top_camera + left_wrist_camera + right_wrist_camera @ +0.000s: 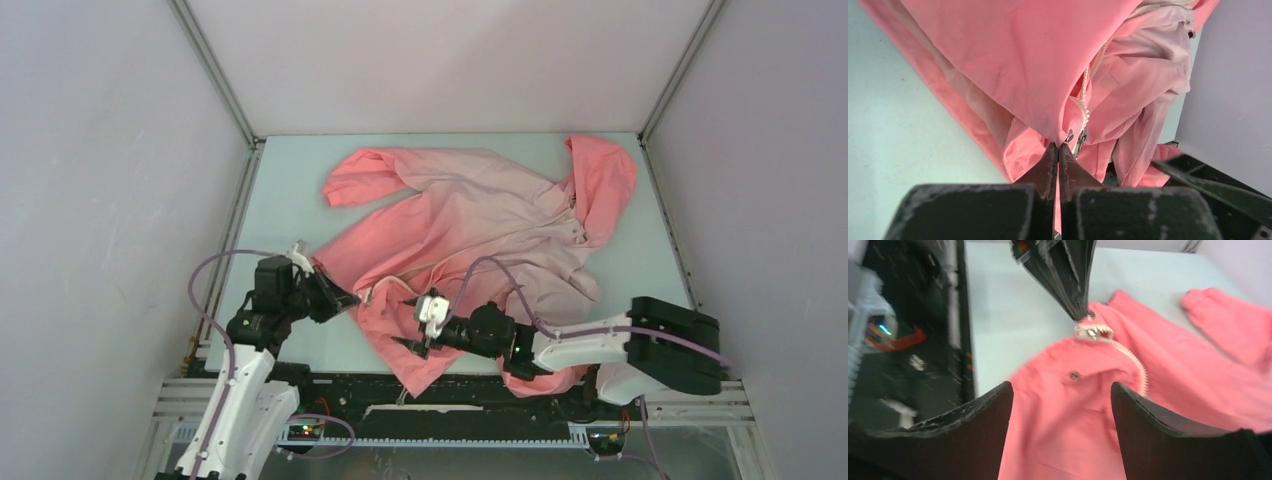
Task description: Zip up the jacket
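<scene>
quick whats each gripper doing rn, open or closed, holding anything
left gripper: closed, fingers pinching an edge of the jacket.
right gripper: open, fingers apart over the jacket, holding nothing.

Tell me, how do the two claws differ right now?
The left gripper is shut, pinching the jacket beside its zipper slider. The right gripper is wide open, gripping nothing, and faces that same spot. Both are black and sit at the jacket's near end.

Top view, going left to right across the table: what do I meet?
The left gripper, shut on the jacket edge → right gripper, open → hood. The jacket body spans most of that, so it gets no slot.
</scene>
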You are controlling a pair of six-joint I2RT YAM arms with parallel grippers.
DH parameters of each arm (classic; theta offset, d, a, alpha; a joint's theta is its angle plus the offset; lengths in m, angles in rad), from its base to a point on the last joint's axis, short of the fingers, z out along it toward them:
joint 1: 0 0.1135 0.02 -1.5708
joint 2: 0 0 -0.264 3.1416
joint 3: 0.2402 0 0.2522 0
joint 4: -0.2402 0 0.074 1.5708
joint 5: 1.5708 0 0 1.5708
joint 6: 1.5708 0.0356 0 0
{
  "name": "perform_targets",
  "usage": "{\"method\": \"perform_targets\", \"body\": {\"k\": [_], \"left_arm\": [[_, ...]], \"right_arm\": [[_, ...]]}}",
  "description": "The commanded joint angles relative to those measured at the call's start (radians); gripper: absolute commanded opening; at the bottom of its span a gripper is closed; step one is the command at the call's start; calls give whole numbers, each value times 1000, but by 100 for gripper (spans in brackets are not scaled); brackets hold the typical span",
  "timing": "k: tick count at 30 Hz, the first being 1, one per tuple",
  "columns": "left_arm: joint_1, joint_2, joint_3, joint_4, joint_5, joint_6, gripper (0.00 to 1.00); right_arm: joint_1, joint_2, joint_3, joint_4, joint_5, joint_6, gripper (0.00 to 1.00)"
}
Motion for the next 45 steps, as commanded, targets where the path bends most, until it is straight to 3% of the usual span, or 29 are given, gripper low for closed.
{"method": "perform_targets", "body": {"k": [1,3,5,17,27,31,45], "left_arm": [[3,-7,64,-55,14,42,0],[4,5,64,-58,37,45,0],[4,21,71,-73,53,56,0],[3,46,76,-85,70,72,0],[4,54,75,-79,74,71,0],[4,48,73,-78,74,69,0],[4,47,72,-79,74,68,0]], "right_arm": [[-33,170,-69,429,-94,-641,70],[-46,279,-54,597,-162,-695,60],[-48,380,-21,711,-182,-729,58],[1,549,162,718,-111,-744,59],[15,566,135,717,-124,-729,57],[15,567,124,716,-130,-706,50],[6,599,145,717,-69,-673,48]]}}
